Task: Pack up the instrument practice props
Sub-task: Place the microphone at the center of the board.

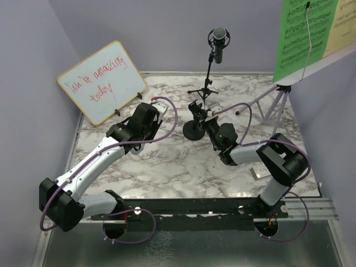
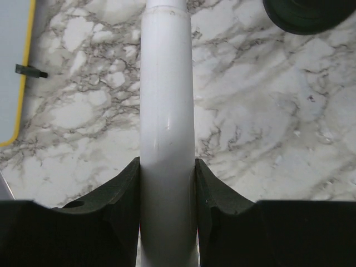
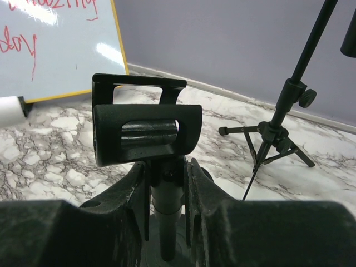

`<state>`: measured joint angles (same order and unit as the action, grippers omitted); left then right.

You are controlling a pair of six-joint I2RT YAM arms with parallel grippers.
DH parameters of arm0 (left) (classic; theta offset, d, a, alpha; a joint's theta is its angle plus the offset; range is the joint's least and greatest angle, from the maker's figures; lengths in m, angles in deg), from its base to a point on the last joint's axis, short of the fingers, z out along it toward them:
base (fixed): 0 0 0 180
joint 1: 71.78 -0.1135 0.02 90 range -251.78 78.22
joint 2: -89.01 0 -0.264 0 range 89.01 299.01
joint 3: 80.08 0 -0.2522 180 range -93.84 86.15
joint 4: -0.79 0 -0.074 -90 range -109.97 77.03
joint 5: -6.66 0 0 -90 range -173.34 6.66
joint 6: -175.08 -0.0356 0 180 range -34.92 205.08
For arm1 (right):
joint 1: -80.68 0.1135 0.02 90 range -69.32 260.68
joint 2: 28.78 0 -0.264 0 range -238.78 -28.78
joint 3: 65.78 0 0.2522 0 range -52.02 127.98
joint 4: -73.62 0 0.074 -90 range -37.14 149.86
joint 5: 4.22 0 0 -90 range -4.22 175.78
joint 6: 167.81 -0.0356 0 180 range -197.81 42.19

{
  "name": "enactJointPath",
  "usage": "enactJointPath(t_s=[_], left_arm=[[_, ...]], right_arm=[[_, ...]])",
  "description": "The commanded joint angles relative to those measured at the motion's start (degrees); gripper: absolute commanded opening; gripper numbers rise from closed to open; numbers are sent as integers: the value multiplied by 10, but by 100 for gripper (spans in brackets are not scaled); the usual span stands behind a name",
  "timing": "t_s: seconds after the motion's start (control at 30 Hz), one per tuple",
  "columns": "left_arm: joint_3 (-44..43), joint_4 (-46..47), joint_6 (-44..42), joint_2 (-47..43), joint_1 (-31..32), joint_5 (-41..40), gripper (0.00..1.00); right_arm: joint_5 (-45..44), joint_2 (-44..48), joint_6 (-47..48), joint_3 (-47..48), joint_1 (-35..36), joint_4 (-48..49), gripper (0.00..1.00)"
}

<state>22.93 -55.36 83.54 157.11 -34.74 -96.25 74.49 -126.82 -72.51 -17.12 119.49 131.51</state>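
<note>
The left arm stretches low toward the far-left corner of the table (image 1: 167,167), left fingers (image 2: 119,206) clamped on a white shaft (image 2: 167,111) that is seemingly a microphone body and best kept level, while the right arm folds in from the near-right, right fingers (image 3: 136,192) pinching the stem of the round-base mic holder (image 3: 146,133) mid-table – lift it straight up, upright.
</note>
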Motion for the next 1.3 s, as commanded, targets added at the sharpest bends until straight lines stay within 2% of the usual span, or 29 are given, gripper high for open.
enactJointPath(t_s=[0.0,0.1,0.17,0.23,0.37,0.43,0.6,0.87,1.03,1.27], left_arm=[[61,176,-81,-10,-47,-50,0],[100,254,-113,18,-116,-14,0],[102,279,-127,45,-168,27,0],[101,306,-152,71,-199,33,0],[102,360,-248,128,-218,34,0],[81,358,-282,168,-230,39,0],[60,371,-330,252,-248,46,0],[44,422,-351,336,-278,16,12],[38,436,-365,361,-288,12,36],[37,455,-361,380,-288,-34,51]], right_arm=[[-16,-13,7,-23,-9,-160,1],[0,-10,-12,-22,-9,-155,1],[15,-9,-23,-24,-9,-148,0],[26,-10,-32,-27,-9,-139,0],[28,-17,-33,-32,-9,-118,0],[26,-16,-31,-34,-9,-116,0],[27,-6,-26,-42,-9,-108,0],[60,-2,-19,-44,-9,-107,0],[85,-5,-12,-42,-9,-105,0],[108,-5,-9,-41,-9,-105,1]])
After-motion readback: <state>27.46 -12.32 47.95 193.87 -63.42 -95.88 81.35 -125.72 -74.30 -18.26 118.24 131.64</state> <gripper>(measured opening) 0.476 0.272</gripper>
